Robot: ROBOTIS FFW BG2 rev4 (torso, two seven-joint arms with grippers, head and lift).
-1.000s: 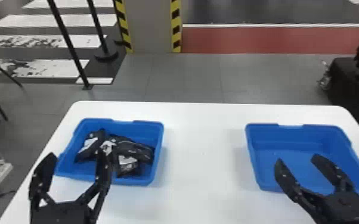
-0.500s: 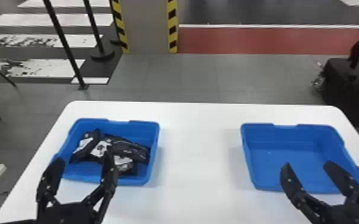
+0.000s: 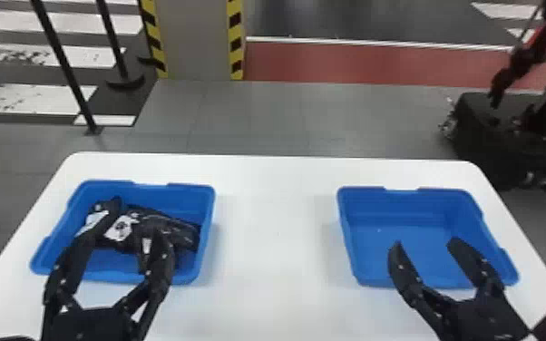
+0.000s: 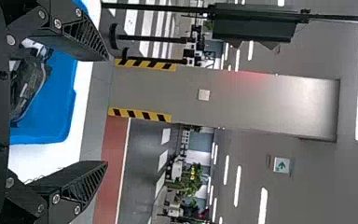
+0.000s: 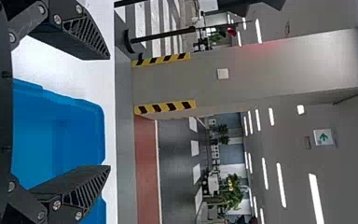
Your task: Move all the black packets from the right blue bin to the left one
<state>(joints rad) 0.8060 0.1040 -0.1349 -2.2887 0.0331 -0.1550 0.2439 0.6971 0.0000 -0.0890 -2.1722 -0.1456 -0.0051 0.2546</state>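
- From my station, I am seeing the left end effector [image 3: 128, 220] hanging with its two fingers spread apart, so it is released and gripping nothing.
- The right end effector [image 3: 425, 242] is also showing parted fingers in the head view, released as well, with nothing between them.
- The black packets [image 3: 120, 229] are lying bunched together in the left bin [image 3: 206, 226], just beyond and between the left end effector's fingers as I am viewing them from the head; a few white patches are showing on them.
- Those fingers are overlapping the packets in my head view, and I cannot tell how much height is separating them.
- The right bin [image 3: 401, 206] is sitting ahead of the right end effector, whose fingertips are overlapping the blue floor of it; again I am not able to judge the height.
- Through the left wrist view, I am seeing dark packet wrapping and blue plastic in the gap between the fingers.
- Through the right wrist view, the blue bin is filling part of the finger gap and running behind one finger.
- The tabletop [image 3: 276, 272] is stretching white between the two end effectors.
- Farther ahead of both, a grey pillar [image 3: 199, 41] with yellow-and-black edges is standing.
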